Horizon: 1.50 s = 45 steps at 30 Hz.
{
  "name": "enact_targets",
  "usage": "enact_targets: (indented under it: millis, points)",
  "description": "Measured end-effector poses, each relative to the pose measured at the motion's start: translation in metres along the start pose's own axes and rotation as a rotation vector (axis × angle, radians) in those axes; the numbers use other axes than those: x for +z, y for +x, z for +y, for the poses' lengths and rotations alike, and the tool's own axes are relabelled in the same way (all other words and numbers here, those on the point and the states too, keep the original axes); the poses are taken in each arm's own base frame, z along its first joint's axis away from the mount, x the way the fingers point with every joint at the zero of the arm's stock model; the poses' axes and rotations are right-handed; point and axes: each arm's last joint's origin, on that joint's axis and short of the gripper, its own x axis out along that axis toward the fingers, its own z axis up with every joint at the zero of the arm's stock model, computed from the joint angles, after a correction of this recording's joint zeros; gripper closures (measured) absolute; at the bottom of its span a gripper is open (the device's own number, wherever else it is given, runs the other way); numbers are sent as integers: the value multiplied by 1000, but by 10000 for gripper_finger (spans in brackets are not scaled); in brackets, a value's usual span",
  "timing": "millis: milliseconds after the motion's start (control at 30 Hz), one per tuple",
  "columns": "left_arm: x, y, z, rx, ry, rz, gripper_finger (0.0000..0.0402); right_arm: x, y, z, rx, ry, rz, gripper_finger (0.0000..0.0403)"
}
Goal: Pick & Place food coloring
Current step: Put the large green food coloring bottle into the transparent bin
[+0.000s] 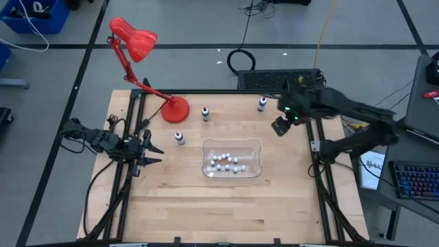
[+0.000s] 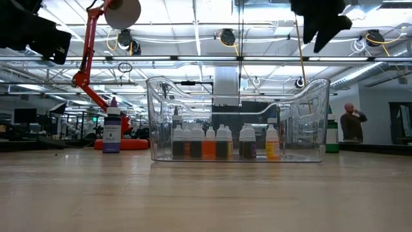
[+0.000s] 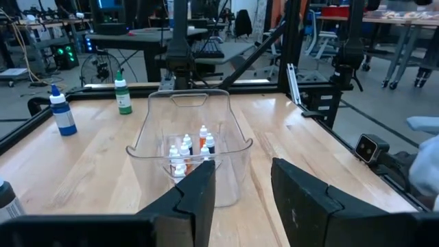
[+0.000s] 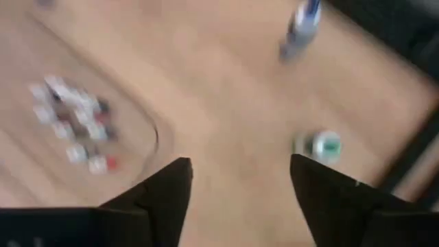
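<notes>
Three small food coloring bottles stand upright on the wooden table: a green-capped one (image 1: 262,103) (image 4: 321,145), a blue one (image 1: 205,114) (image 3: 63,113) and a purple one (image 1: 179,138) (image 2: 112,129). Several more stand inside a clear plastic bin (image 1: 255,147) (image 2: 302,122) at the table's middle. My right gripper (image 1: 280,127) (image 4: 240,171) hangs open and empty, high above the table between the bin and the green-capped bottle. My left gripper (image 1: 152,152) (image 3: 243,185) waits open and empty at the table's left edge, pointing at the bin.
A red desk lamp stands with its round base (image 1: 175,110) on the far left part of the table, its head reaching out past the far left corner. Bare wood lies between the bin and the near edge. A person (image 2: 351,122) stands far off in the room.
</notes>
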Motion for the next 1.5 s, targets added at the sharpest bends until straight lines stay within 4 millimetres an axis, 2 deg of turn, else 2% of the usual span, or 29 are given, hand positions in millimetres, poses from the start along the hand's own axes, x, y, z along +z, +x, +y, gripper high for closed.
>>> enact_targets:
  millis: [100, 200, 433, 600, 733, 933, 1133, 1500]
  points:
    - [0, 0, 0, 0, 0, 0, 256, 15, 16, 4, -114, 17, 141, 148]
    - [0, 0, 0, 0, 0, 0, 256, 27, 39, -2, -218, 22, 267, 148]
    - [0, 0, 0, 0, 0, 0, 256, 40, 60, -36, -265, 97, 275, 151]
    - [0, 0, 0, 0, 0, 0, 256, 28, 69, -58, -266, 166, 225, 151]
    - [0, 0, 0, 0, 0, 0, 256, 9, 84, -68, -242, 198, 224, 151]
    - [0, 0, 0, 0, 0, 0, 256, -13, 109, -74, -203, 224, 236, 151]
    - [0, 0, 0, 0, 0, 0, 256, -14, 125, -74, -178, 218, 180, 151]
    - [0, 0, 0, 0, 0, 0, 256, -10, 134, -79, -176, 239, 157, 151]
